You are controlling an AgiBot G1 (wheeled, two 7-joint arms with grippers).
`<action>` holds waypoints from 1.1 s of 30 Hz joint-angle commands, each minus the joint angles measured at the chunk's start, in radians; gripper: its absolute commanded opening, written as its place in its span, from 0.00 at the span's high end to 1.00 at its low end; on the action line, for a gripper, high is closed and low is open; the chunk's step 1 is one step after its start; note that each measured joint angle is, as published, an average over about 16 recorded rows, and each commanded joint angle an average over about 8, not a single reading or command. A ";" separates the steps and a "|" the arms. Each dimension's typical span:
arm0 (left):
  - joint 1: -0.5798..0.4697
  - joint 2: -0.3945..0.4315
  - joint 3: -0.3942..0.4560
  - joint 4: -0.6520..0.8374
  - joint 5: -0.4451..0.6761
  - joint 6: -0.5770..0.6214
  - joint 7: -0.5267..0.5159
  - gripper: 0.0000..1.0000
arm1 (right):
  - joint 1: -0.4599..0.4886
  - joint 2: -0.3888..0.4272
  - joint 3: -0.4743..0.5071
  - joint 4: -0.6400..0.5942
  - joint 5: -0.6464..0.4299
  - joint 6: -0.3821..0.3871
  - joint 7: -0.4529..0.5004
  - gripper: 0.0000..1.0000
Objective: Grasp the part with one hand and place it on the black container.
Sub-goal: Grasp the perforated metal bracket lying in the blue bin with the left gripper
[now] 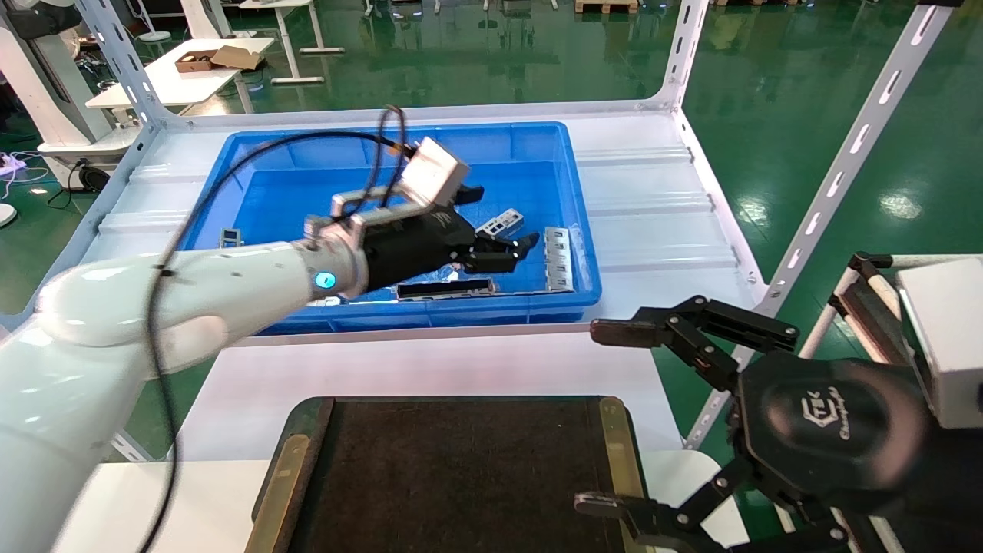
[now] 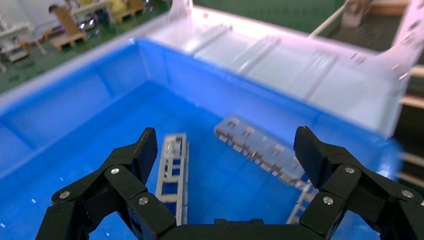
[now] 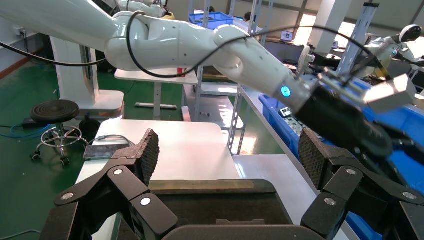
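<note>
Head view: the left tool (image 1: 503,234) — a black jointed claw on a glossy white arm with a blue light ring — reaches into the blue plastic bin (image 1: 537,142) at the far side of the white counter (image 1: 653,200), its fingers spread apart and holding nothing. Just beside its fingertips lies the small silvery-grey sheet-metal channel part (image 1: 501,223), on the bin floor right of centre. A long dark-faced bar (image 1: 445,289) lies by the bin's near wall, and a flat grey slotted plate (image 1: 558,258) rests near the right wall. The black flat rectangular container (image 1: 453,468) with brass-coloured side strips sits at the near edge. The right tool (image 1: 614,418) hangs at the container's far right corner, fingers wide apart, empty.

Left wrist view: the open fingers (image 2: 137,160) hover above the bin floor — the cutout-faced part (image 2: 172,170) lies just beside one of them, the slotted plate (image 2: 255,149) farther off.

Right wrist view: the right tool's fingers (image 3: 142,157) stand spread over the dark container (image 3: 210,202).
</note>
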 commanded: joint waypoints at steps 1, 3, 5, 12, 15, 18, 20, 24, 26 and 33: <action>-0.019 0.039 0.005 0.069 0.017 -0.028 0.028 0.00 | 0.000 0.000 0.000 0.000 0.000 0.000 0.000 0.00; -0.031 0.060 0.012 0.113 0.016 -0.047 0.045 0.00 | 0.000 0.000 0.000 0.000 0.000 0.000 0.000 0.00; -0.041 0.074 0.023 0.145 0.009 -0.065 0.055 0.00 | 0.000 0.000 0.000 0.000 0.000 0.000 0.000 0.00; -0.052 0.088 0.100 0.193 -0.034 -0.141 0.041 0.00 | 0.000 0.000 0.000 0.000 0.000 0.000 0.000 0.24; -0.052 0.088 0.140 0.199 -0.057 -0.171 0.021 0.25 | 0.000 0.000 0.000 0.000 0.000 0.000 0.000 0.61; -0.054 0.088 0.180 0.201 -0.081 -0.192 0.001 0.63 | 0.000 0.000 0.000 0.000 0.000 0.000 0.000 0.96; -0.057 0.088 0.203 0.202 -0.097 -0.201 -0.011 0.88 | 0.000 0.000 0.000 0.000 0.000 0.000 0.000 1.00; -0.063 0.087 0.248 0.204 -0.126 -0.217 -0.030 1.00 | 0.000 0.000 0.000 0.000 0.000 0.000 0.000 1.00; -0.066 0.086 0.269 0.205 -0.140 -0.224 -0.037 1.00 | 0.000 0.000 -0.001 0.000 0.000 0.000 0.000 1.00; -0.071 0.086 0.334 0.211 -0.189 -0.244 -0.060 1.00 | 0.000 0.000 -0.001 0.000 0.000 0.000 0.000 1.00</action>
